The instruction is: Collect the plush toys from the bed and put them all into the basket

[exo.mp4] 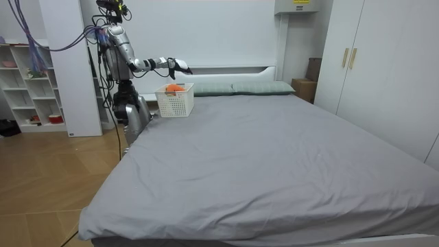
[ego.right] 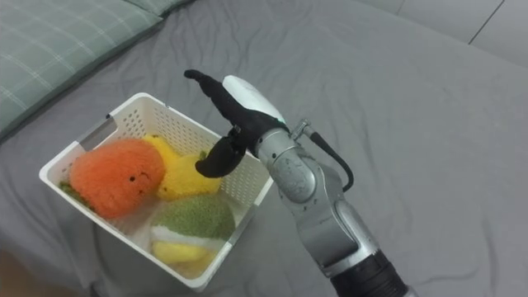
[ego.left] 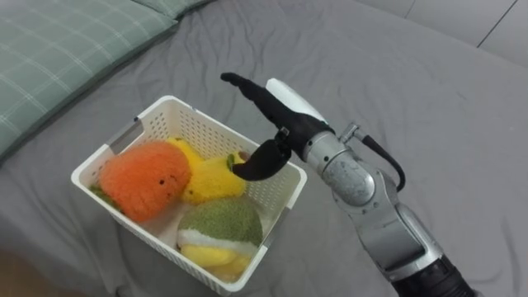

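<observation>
A white perforated basket (ego.left: 273,195) (ego.right: 242,183) (exo.mp4: 175,101) rests on the grey bed. Inside lie an orange plush toy (ego.left: 145,179) (ego.right: 114,176), a yellow plush toy (ego.left: 210,178) (ego.right: 183,177) and a green-and-yellow plush toy (ego.left: 219,230) (ego.right: 191,227). My right hand (ego.left: 272,125) (ego.right: 235,115) hovers over the basket's right rim, fingers straight and spread, thumb hanging down above the yellow toy, holding nothing. In the room view I stand at the bed's head corner with that arm (exo.mp4: 156,64) stretched over the basket.
A green checked pillow (ego.left: 58,54) (ego.right: 49,41) lies up and to the left of the basket. Grey sheet (ego.left: 396,91) spreads to the right and beyond. A white shelf unit (exo.mp4: 27,82) and wardrobe (exo.mp4: 370,62) flank the bed.
</observation>
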